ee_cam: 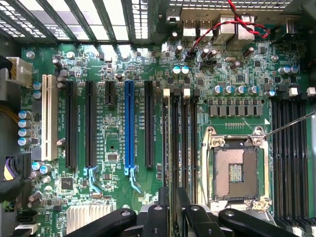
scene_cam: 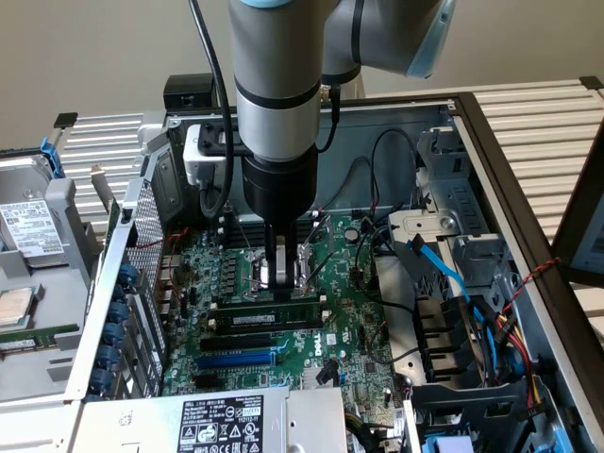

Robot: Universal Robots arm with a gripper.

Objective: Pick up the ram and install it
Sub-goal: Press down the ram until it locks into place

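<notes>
The ram (scene_cam: 264, 310) is a long green stick with a white label. It stands on edge along a black memory slot of the green motherboard (scene_cam: 351, 326), just in front of the CPU socket. My gripper (scene_cam: 286, 278) comes straight down onto its top edge. In the wrist view the ram (ee_cam: 174, 148) runs edge-on between two white-latched slots, and my gripper (ee_cam: 174, 200) is shut on the ram, one black finger on each side of the thin board.
The open CPU socket (ee_cam: 236, 170) lies close beside the slots. A blue slot (scene_cam: 241, 359) and black slots sit toward the front. Blue and black cables (scene_cam: 444, 274) and a drive cage (scene_cam: 453, 236) crowd the exterior view's right. A labelled power supply (scene_cam: 226, 420) is at the front.
</notes>
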